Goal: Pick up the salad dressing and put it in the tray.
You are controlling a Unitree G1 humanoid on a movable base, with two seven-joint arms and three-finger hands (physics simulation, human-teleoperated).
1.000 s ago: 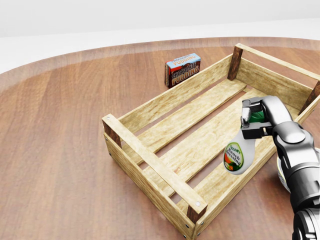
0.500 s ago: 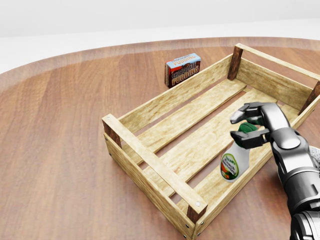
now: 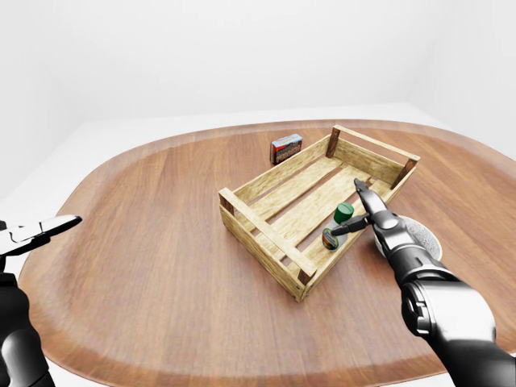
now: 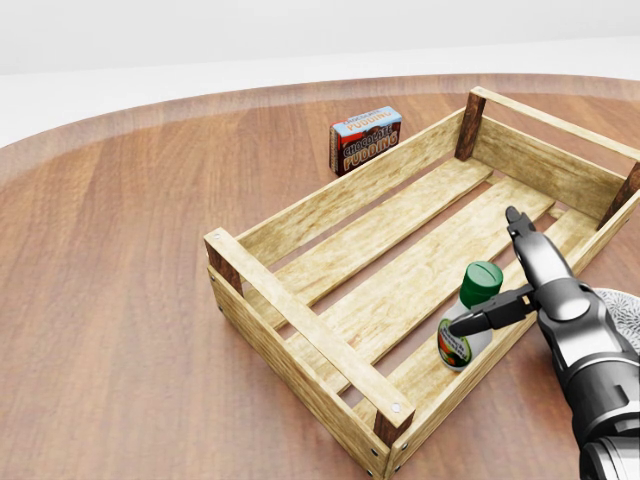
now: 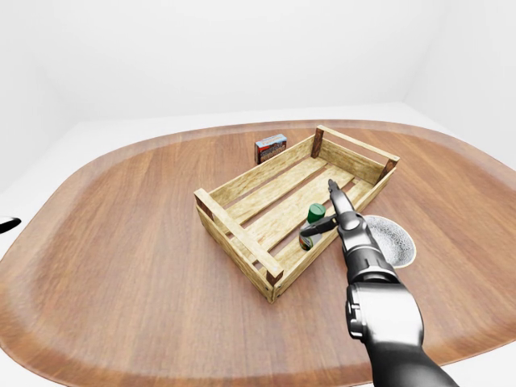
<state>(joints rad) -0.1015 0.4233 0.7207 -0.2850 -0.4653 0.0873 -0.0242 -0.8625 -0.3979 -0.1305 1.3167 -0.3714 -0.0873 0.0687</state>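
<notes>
One salad dressing bottle [image 4: 468,317] stands upright inside our wooden tray [image 4: 300,330], near its right-hand wall in the head view, and our right hand [image 4: 520,275] hangs beside it with fingers spread, one fingertip [image 4: 462,325] against the label, while our left hand [image 3: 36,234] waits far left, fingers parted.

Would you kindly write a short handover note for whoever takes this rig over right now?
Right hand: open, fingers spread beside the salad dressing, not gripping.
Left hand: open, idle at the left edge of the left-eye view.
Salad dressing: upright inside the wooden tray, by its right-hand wall in the head view.
Done: bottle placed.
Left: draw the right hand clear without knocking it.
</notes>
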